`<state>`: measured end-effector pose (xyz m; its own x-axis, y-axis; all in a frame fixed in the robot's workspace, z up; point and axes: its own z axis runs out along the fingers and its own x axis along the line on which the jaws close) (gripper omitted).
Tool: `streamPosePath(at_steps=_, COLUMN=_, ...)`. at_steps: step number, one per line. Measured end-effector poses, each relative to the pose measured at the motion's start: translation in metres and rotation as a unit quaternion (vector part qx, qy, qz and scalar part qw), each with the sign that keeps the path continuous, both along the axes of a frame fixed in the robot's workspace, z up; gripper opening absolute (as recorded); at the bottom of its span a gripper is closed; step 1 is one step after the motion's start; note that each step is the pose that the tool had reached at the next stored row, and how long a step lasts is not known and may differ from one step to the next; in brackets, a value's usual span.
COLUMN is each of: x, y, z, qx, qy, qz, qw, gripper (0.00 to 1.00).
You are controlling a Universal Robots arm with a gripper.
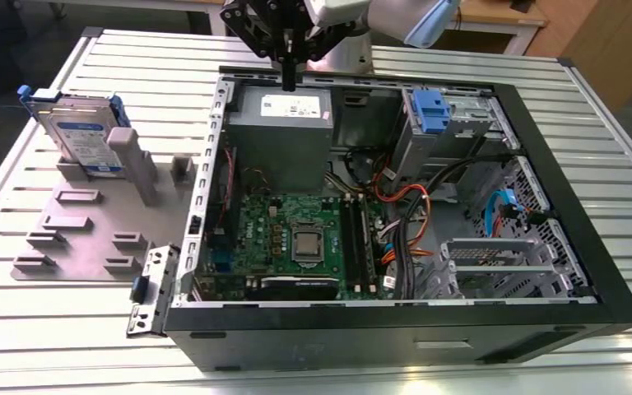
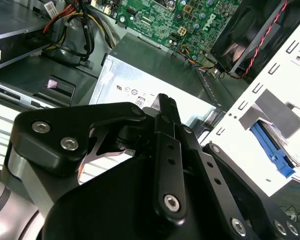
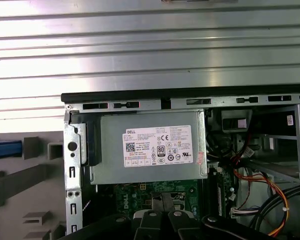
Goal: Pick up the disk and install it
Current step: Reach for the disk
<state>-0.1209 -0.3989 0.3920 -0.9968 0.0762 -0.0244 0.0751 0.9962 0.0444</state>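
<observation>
One disk (image 1: 75,132) at upper left of the exterior view, on edge in a grey holder (image 1: 85,218), outside the case (image 1: 404,317). Long axis near upright, leaning a little; label turned to the camera. Lower corner hidden behind a holder post. One gripper (image 1: 290,82) at top centre, above the power supply (image 1: 283,136), fingers pressed together, holding nothing, well apart from the disk.

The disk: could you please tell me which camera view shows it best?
The exterior view. There the disk stands on edge in the grey fixture at the exterior view's left, with its label and blue rails visible. The first wrist view catches a blue strip of it; the second wrist view shows a blue rail, likely its.
</observation>
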Motion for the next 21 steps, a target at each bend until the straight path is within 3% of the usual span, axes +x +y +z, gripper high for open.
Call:
streamPosePath(at_steps=11, x=-0.0028, y=0.0, z=-0.0001, qx=0.0, qy=0.0, qz=0.0, qw=1.0, gripper=0.11)
streamPosePath(at_steps=17, x=-0.0184, y=0.0, z=-0.0004, qx=0.0, qy=0.0, qz=0.0, qw=1.0, gripper=0.11)
streamPosePath(at_steps=21, x=-0.0357, y=0.0, z=-0.0009, qx=0.0, qy=0.0, qz=0.0, qw=1.0, gripper=0.11)
